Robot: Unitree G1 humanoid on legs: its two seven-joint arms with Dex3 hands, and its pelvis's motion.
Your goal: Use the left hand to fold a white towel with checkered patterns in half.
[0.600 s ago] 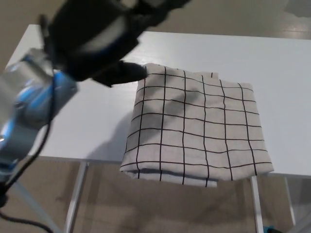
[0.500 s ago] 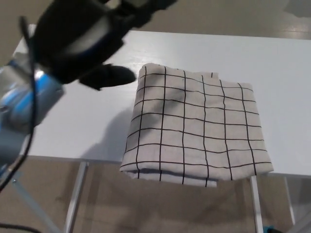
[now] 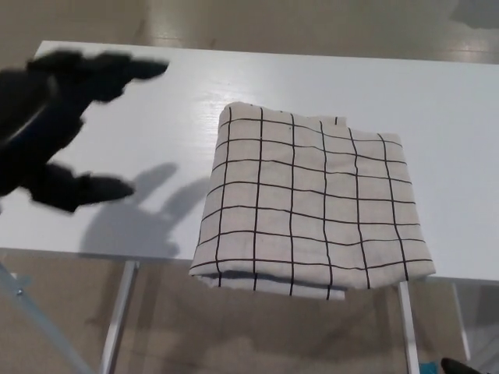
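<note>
I count one checkered towel [image 3: 312,206], white with thin black grid lines, lying folded in layers on the white table [image 3: 437,93]; its near edge hangs a little over the table's front edge. I see one robot hand, the left hand [image 3: 54,125], blurred at the picture's left, held over the table well apart from the towel, its fingers [image 3: 129,68] spread and holding nothing. I can read no writing or label anywhere.

No readable text, labels, brands or numbers anywhere in head view.
</note>
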